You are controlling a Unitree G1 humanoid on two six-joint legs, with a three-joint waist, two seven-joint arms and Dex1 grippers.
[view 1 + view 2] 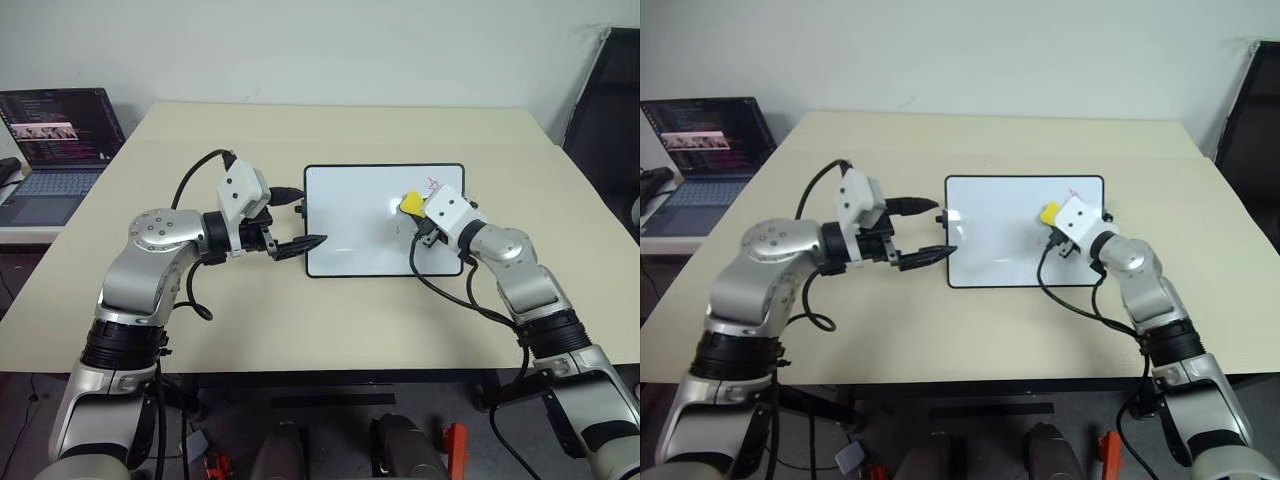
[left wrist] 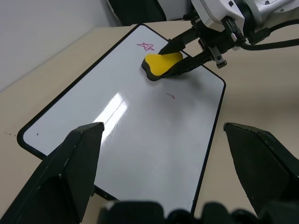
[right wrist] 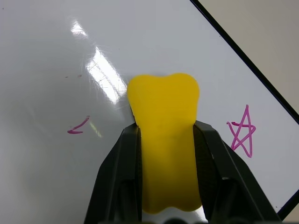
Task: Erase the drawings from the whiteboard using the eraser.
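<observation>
Whiteboard (image 1: 360, 225) flat mid-desk (image 1: 300, 320), bare beige around; laptop (image 1: 55, 150) off left edge; my right hand (image 3: 166, 154) clamps eraser (image 3: 166, 140) beside star (image 3: 243, 130); left hand (image 1: 295, 220) wide at board's left edge.

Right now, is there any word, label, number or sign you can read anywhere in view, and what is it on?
No readable text.
Laptop: lines on its screen, too small to read.
Whiteboard: no writing, just drawings, a pink star and a short pink stroke.
Eraser: plain yellow, no label.
</observation>
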